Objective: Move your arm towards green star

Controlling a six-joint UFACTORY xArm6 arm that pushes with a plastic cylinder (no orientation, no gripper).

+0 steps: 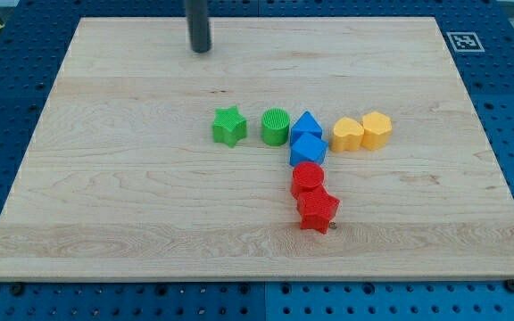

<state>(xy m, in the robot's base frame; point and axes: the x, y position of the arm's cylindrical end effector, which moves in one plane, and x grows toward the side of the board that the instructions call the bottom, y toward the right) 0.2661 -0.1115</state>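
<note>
The green star [228,126] lies on the wooden board [105,178] a little left of the middle. My tip [202,50] rests on the board near the view's top, well above the star and slightly to its left, touching no block. The dark rod rises out of the view's top edge.
Right of the star stands a green cylinder [276,127], then a blue triangle [306,123] and a blue block [308,149]. Two yellow blocks [347,134] [377,129] lie further right. A red cylinder [308,177] and a red star [318,211] lie below the blue ones.
</note>
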